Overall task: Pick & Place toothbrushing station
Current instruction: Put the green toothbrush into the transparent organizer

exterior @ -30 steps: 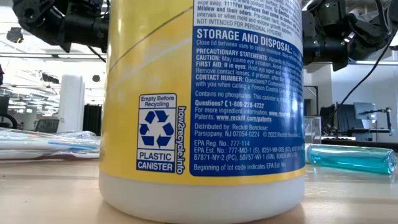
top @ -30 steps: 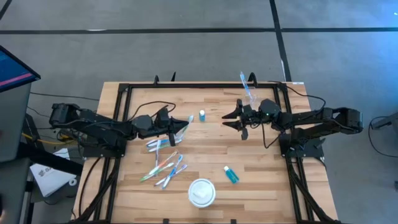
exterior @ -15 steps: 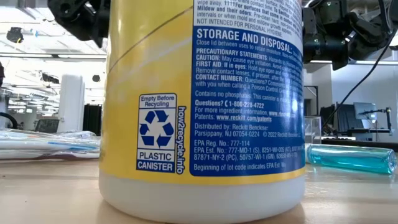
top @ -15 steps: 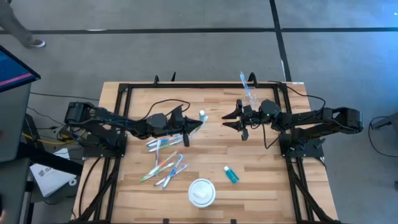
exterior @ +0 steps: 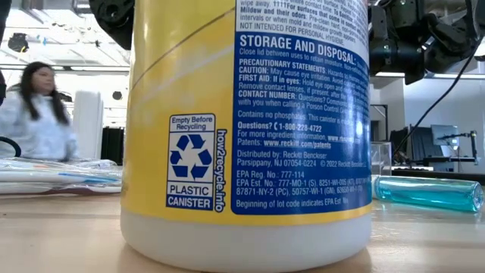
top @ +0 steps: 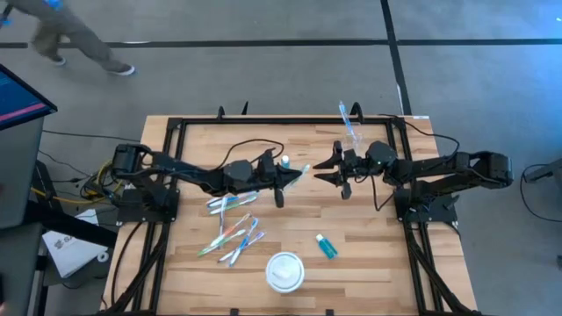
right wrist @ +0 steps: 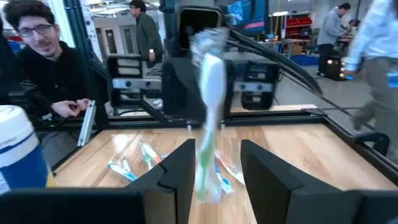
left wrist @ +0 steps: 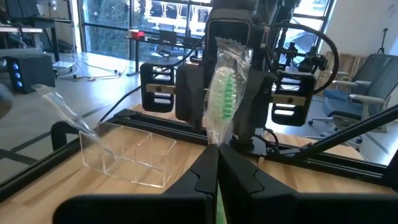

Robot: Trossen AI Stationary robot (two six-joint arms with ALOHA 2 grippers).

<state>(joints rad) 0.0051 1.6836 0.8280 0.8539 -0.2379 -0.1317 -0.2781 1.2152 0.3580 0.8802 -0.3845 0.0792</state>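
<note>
My left gripper (top: 288, 175) is at the table's middle, shut on a green toothbrush (left wrist: 222, 93) in a clear wrapper. The brush's head points up. That gripper is open and level, and in the right wrist view the brush (right wrist: 208, 106) shows in the gap between its fingers, touching neither. A clear holder (left wrist: 129, 155) with one brush in it stands at the far right (top: 349, 123). Several loose toothbrushes (top: 233, 233) lie at the near left. One small tube (top: 285, 161) stands upright beside my left gripper, and another (top: 326, 246) lies flat. My left gripper pinches the wrapped toothbrush by its neck between its two fingers. The fingers come level from the table's left and lie across the brush. The brush sticks out above and below the fingertips, lifted clear of the table.
A yellow wipes canister (exterior: 246, 136) with a white lid (top: 284, 270) stands at the near edge and blocks most of the low view. A black frame (top: 263, 121) runs around the tabletop. People are in the room beyond, and one crosses the floor at the far left (top: 61, 35).
My left gripper has gone toward the table's right edge with the toothbrush, staying level and shut. It has passed the upright tube and brought the brush up to my right gripper. A person has walked into view on the floor beyond the table.
</note>
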